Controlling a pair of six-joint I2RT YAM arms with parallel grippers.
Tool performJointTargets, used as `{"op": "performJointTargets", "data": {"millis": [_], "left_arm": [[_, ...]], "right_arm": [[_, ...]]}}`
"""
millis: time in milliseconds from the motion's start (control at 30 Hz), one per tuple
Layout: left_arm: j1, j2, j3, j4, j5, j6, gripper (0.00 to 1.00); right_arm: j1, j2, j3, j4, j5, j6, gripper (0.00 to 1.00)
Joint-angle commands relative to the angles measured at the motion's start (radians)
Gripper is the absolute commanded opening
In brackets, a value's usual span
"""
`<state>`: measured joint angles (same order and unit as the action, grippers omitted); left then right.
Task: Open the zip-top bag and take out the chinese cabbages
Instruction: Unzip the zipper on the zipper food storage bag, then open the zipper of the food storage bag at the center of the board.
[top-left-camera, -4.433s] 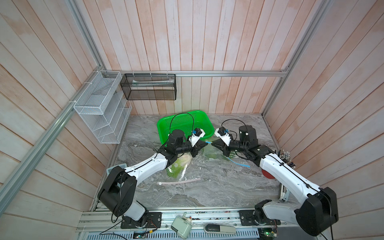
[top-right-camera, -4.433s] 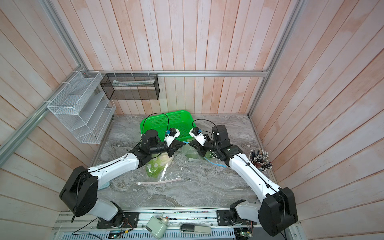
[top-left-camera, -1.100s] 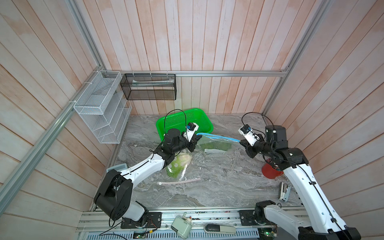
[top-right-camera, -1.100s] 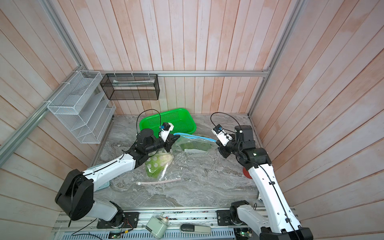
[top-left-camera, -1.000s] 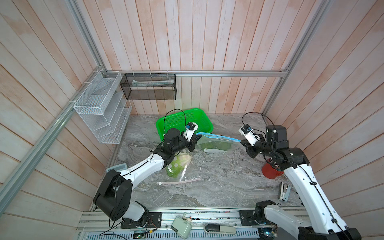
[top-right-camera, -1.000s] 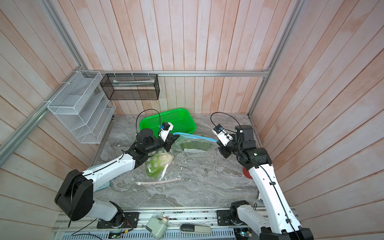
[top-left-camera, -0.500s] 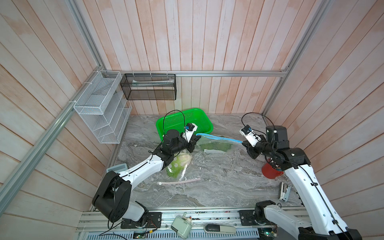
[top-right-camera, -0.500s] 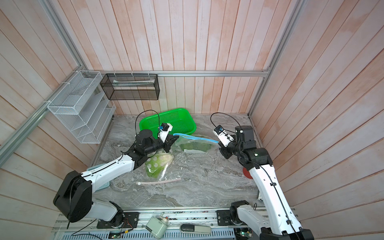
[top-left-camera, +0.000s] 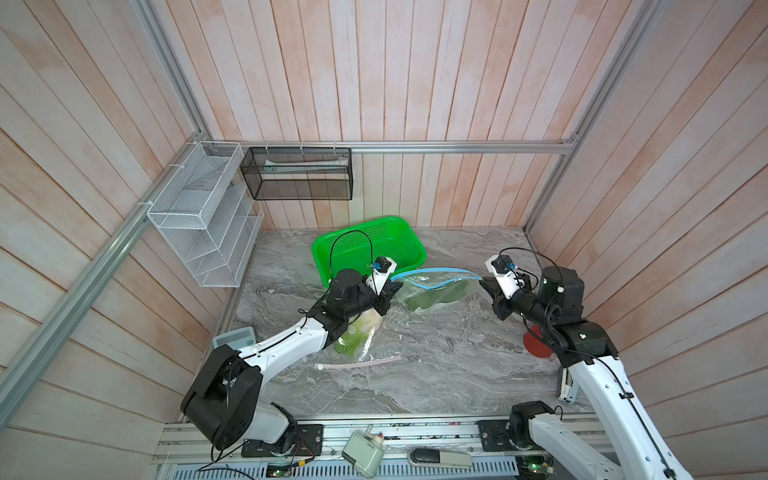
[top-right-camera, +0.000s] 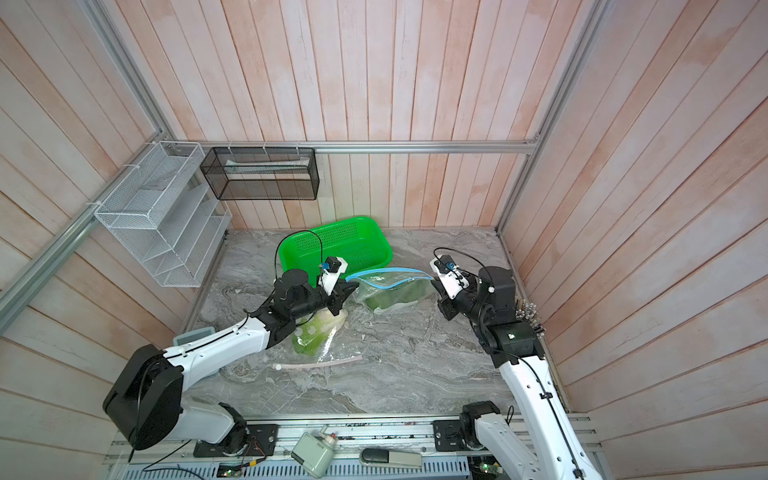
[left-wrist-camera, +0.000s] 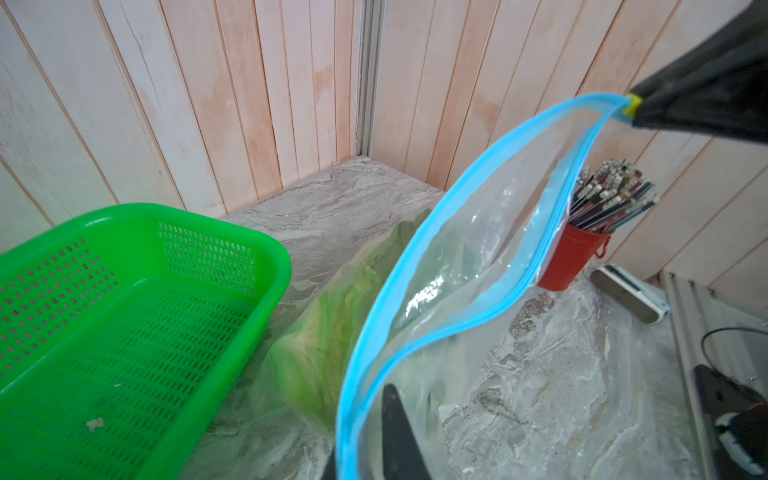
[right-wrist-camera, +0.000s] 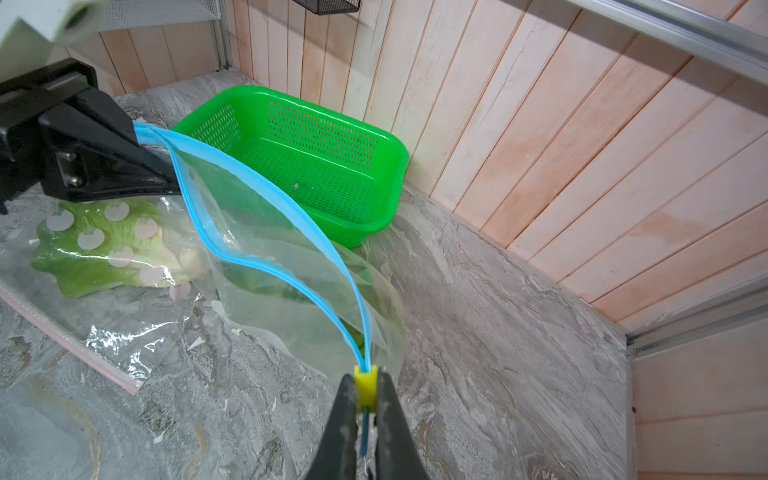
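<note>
Now that the right pincer (right-wrist-camera: 367, 379) has dragged the slider (right-wrist-camera: 365, 388) across, away from the left pincer (top-left-camera: 394, 291), the bag (top-left-camera: 440, 282) gapes open, so the cabbage (top-left-camera: 432, 300) can come out next. Right's pressed tight on the slider; can't tell if left's letting go of its corner. Cabbage sits inside, below and between both pincers.

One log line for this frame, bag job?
zip-top bag: mouth open | right gripper: shut on slider | left gripper: at opposite corner, grip unclear | chinese cabbages: inside bag
</note>
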<state>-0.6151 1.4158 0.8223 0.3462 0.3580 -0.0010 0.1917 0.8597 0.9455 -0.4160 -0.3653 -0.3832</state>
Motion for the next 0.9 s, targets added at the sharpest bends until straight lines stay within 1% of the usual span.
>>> {"op": "performJointTargets", "data": {"millis": [0,33,167,200,233,300,367,533,600,733,867], "left_arm": [[-0.006,-0.051,-0.031,-0.005,-0.023,0.016,0.38],[-0.006,-0.063,-0.038,-0.017,-0.04,0.022,0.5],[-0.005,-0.126,-0.038,-0.075,-0.102,0.067,0.73],[-0.005,-0.141,-0.029,-0.093,-0.126,0.082,0.88],[-0.006,-0.154,-0.017,-0.113,-0.152,0.104,1.0],[-0.006,-0.168,0.015,-0.145,-0.185,0.147,1.0],[-0.006,-0.16,0.064,-0.178,-0.19,0.201,1.0],[0.001,-0.055,0.227,-0.289,-0.163,0.328,1.0],[0.015,-0.023,0.279,-0.314,-0.121,0.36,1.0],[0.061,0.038,0.393,-0.405,0.045,0.418,0.99],[0.063,0.105,0.505,-0.547,0.12,0.517,0.93]], "right_arm": [[-0.005,0.007,-0.01,0.118,-0.059,0.021,0.03],[-0.005,0.008,-0.014,0.122,-0.057,0.015,0.03],[-0.003,0.015,-0.027,0.123,-0.055,0.0,0.03],[-0.005,0.015,-0.028,0.122,-0.052,-0.005,0.03],[-0.005,0.018,-0.03,0.122,-0.049,-0.009,0.03],[-0.006,0.021,-0.033,0.121,-0.048,-0.015,0.03],[-0.006,0.023,-0.032,0.121,-0.048,-0.021,0.03],[-0.006,0.031,-0.031,0.112,-0.053,-0.034,0.03],[-0.006,0.033,-0.031,0.102,-0.054,-0.038,0.03],[-0.006,0.026,-0.033,0.093,-0.052,-0.042,0.03],[-0.006,0.027,-0.032,0.085,-0.06,-0.048,0.03]]}}
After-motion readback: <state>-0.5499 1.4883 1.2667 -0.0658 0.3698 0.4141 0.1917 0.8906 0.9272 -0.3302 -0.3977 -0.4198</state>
